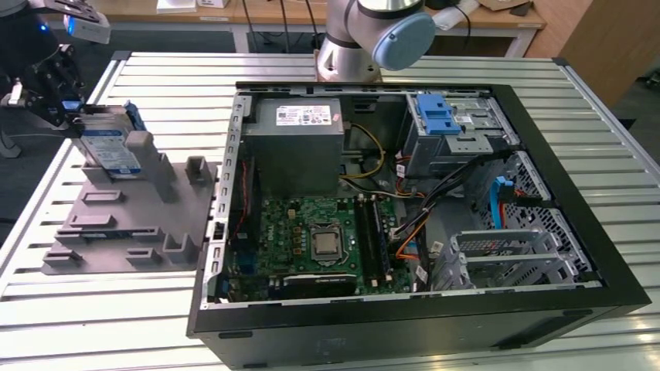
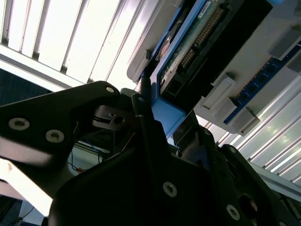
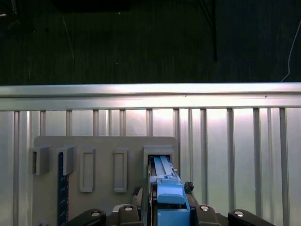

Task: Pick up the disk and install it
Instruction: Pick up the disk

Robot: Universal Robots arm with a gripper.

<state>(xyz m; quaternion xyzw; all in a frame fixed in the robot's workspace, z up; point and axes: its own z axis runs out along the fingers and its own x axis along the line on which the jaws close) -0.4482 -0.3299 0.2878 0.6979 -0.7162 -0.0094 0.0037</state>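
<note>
The disk (image 1: 107, 148) stands on edge in a slot at the far end of a grey holder block (image 1: 124, 224), near the exterior view's left; its white-and-blue label and blue rails show. My black gripper (image 1: 70, 108) is at the disk's far end. In both wrist views a finger lies close along each side of the blue rail. In the second wrist view the disk (image 2: 197, 33) shows its circuit board, with my gripper (image 2: 164, 117) around the blue end piece. In the first wrist view the disk (image 3: 162, 169) rises from the holder block (image 3: 103, 141) between the sides of my gripper (image 3: 164, 200).
An open computer case (image 1: 577, 185) lies on the slatted metal table (image 1: 103, 325), with a motherboard, a grey power-supply box (image 1: 299, 147) and a silver bay with a blue latch (image 1: 449, 116) inside. My arm's base (image 1: 356, 39) stands behind the case.
</note>
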